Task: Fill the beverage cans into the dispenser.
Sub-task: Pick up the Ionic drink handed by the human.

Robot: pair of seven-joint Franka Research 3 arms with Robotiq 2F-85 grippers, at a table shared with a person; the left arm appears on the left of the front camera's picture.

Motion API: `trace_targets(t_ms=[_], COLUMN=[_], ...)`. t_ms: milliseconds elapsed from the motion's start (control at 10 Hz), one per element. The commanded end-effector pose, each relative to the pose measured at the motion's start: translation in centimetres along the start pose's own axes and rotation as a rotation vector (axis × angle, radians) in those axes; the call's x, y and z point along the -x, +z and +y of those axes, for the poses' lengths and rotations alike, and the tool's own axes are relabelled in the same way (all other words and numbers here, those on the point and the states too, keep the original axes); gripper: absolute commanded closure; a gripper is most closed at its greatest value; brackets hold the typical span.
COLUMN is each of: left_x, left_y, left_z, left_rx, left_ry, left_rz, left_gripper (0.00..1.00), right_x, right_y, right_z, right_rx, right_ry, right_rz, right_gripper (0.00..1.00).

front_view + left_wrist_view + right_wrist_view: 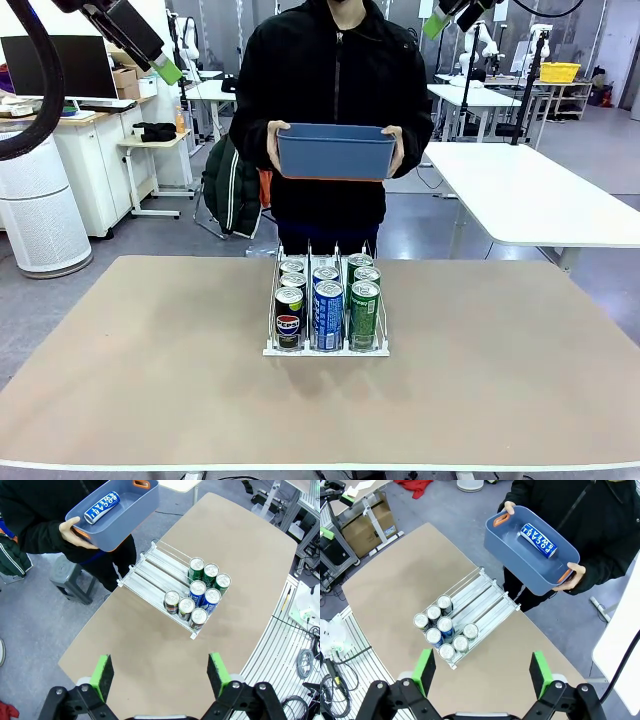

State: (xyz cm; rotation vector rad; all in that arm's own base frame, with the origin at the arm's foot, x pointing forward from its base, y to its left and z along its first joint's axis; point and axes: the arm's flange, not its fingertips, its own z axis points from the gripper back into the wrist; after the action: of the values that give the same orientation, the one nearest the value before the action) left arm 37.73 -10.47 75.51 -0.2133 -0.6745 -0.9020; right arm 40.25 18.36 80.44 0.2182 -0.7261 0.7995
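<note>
The white wire-lane dispenser [326,348] stands mid-table. Several beverage cans [328,315] fill its front end, with black in the left lane, blue in the middle and green on the right. From above, the dispenser [150,567] shows bare lanes behind the cans [198,592]. One more blue can [101,507] lies in the blue bin [142,502] that the person holds at the far edge. The right wrist view shows the same can [538,540], bin [520,560], dispenser [485,597] and cans [442,630]. My left gripper [160,675] and right gripper [482,672] hover open high above the table, holding nothing.
The person stands at the far side, both hands on the bin [335,152]. The tan tabletop [150,380] is bare around the rack. My left gripper [165,68] and right gripper [450,18] sit near the picture's top. White tables and shelving stand behind.
</note>
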Motion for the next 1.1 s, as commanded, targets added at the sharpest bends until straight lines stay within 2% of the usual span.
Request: trace_targets(t_ms=[0, 1000], left_x=[0.16, 0.16], left_y=[-0.05, -0.05], left_z=[-0.01, -0.01], left_rx=[0.004, 0.004], left_ry=[-0.001, -0.001], left_rz=[0.001, 0.001], left_gripper=[0.0, 0.0], right_x=[0.0, 0.0], right_y=[0.02, 0.02], right_z=[0.05, 0.05], right_rx=[-0.003, -0.003], right_ry=[-0.002, -0.002], right_rz=[0.0, 0.0], right_gripper=[0.0, 0.0])
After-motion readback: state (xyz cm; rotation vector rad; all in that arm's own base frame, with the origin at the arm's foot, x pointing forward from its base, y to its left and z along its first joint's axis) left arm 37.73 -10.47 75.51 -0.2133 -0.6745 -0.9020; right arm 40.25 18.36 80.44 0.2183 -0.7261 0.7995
